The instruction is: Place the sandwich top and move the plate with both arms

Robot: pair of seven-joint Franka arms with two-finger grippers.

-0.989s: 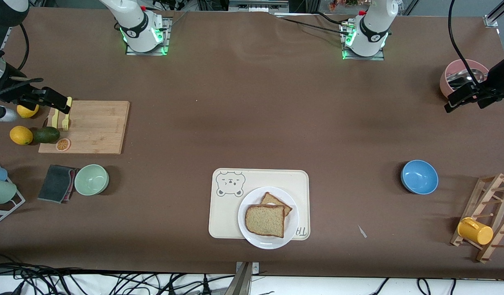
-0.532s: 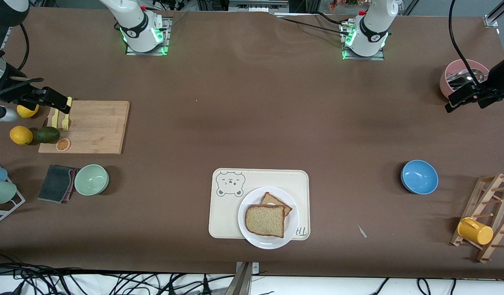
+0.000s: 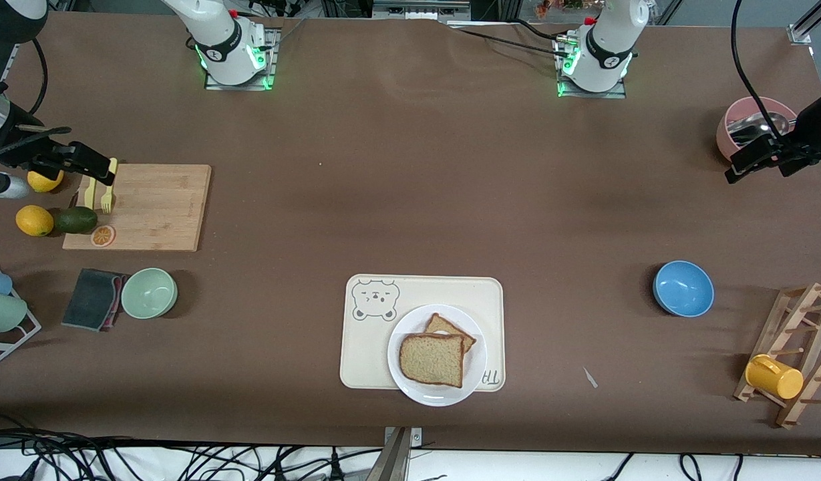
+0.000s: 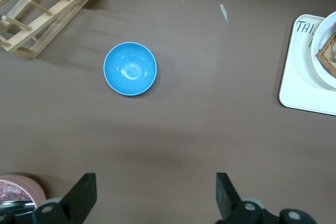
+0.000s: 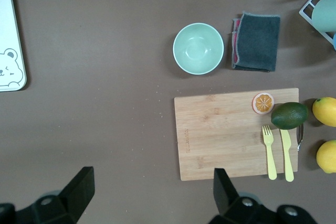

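Note:
The sandwich top (image 3: 431, 359), a tan speckled slice with a brown crust, lies on the white plate (image 3: 473, 374), partly over a second slice (image 3: 450, 327). The plate sits on a cream bear tray (image 3: 423, 290) near the front camera. The plate's rim (image 4: 321, 56) also shows at the edge of the left wrist view. My left gripper (image 3: 744, 164) hangs open and empty over the table beside a pink bowl (image 3: 724, 130), with its fingers (image 4: 84, 195) spread wide. My right gripper (image 3: 89, 166) hangs open and empty over the edge of a wooden cutting board (image 3: 149, 207), fingers (image 5: 79, 187) wide apart. Both arms wait away from the plate.
A blue bowl (image 3: 683, 288) and a wooden rack (image 3: 794, 354) with a yellow cup (image 3: 774, 376) stand toward the left arm's end. A green bowl (image 3: 149, 292), grey cloth (image 3: 93, 298), lemons (image 3: 34, 220), avocado (image 3: 75, 220) and yellow fork (image 3: 106, 195) lie toward the right arm's end.

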